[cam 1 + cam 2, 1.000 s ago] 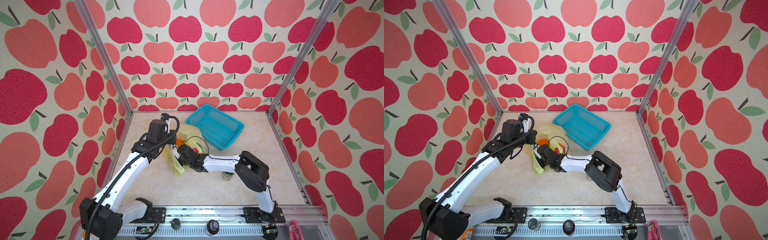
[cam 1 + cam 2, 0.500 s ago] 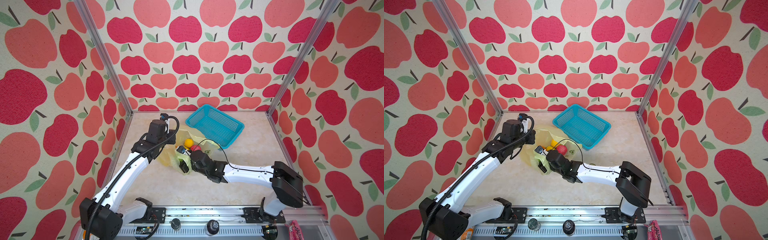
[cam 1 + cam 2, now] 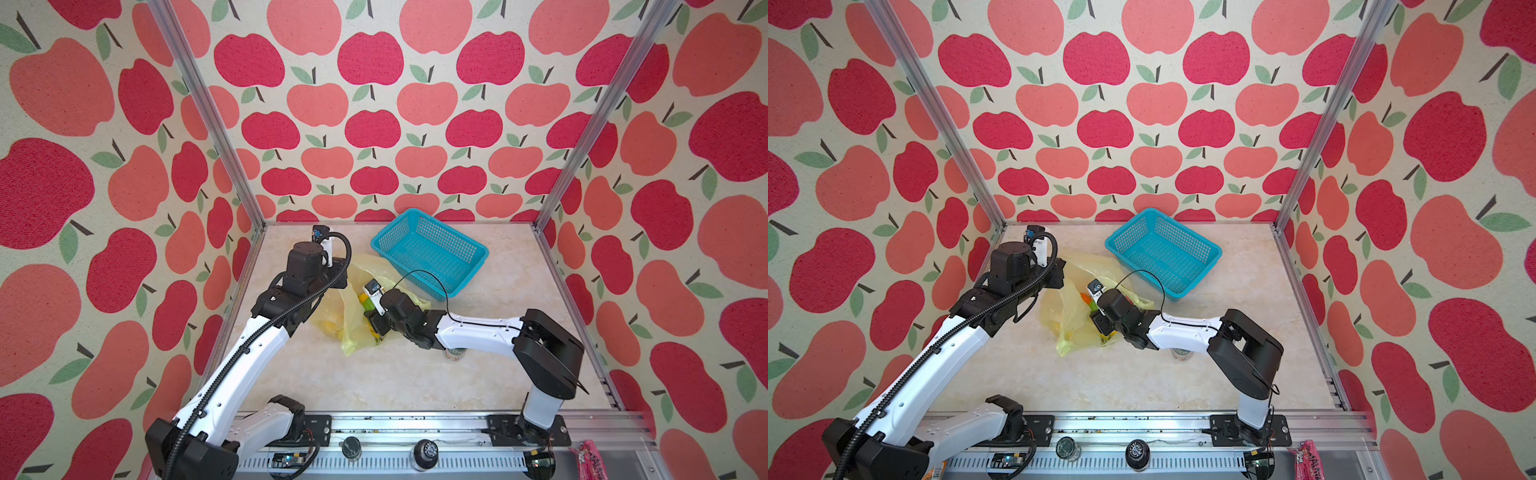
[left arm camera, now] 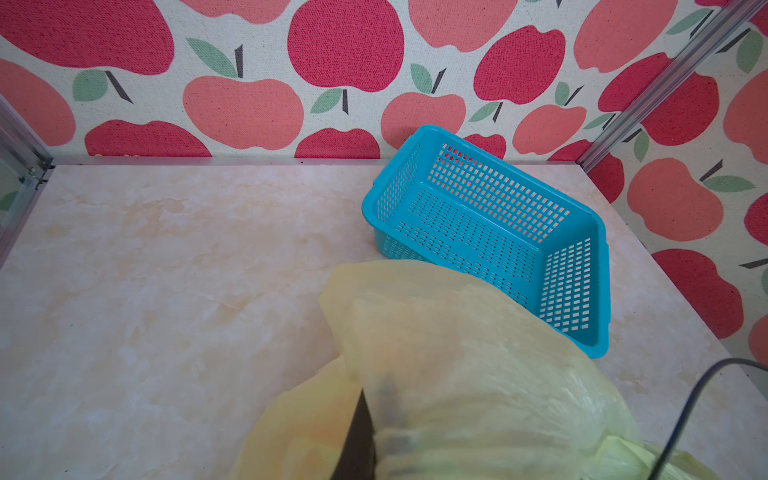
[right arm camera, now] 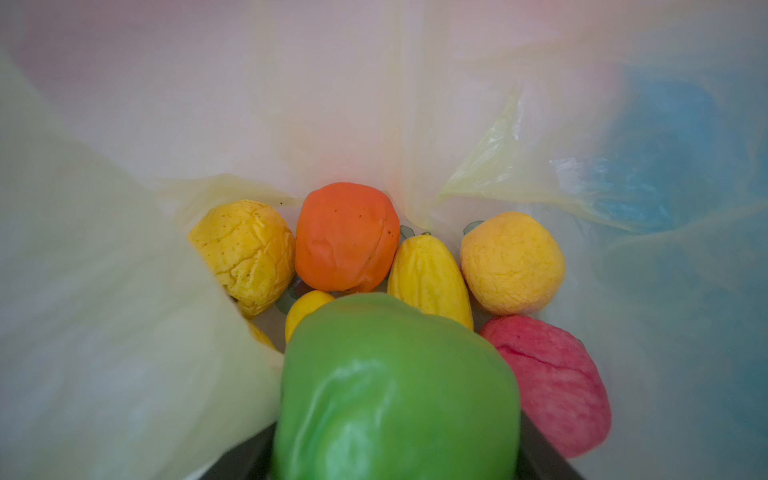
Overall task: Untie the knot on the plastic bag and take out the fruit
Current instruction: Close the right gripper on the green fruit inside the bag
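Top views: against half a second earlier, the right end effector [image 3: 375, 326] has pushed leftward into the mouth of the plastic bag [image 3: 353, 332], covering the red and yellow pieces then exposed, while the left end effector [image 4: 363, 436] stays clenched on the bag's upper film. The right wrist view shows the contents best: the green fruit [image 5: 395, 386] grasped between black fingers [image 5: 544, 461], with orange fruit [image 5: 345, 237] and pink-red fruit [image 5: 552, 382] beyond. The bag lies on the bench [image 3: 395, 382] just beside the basket [image 3: 432, 253], mouth toward the right arm, long axis running back to front.
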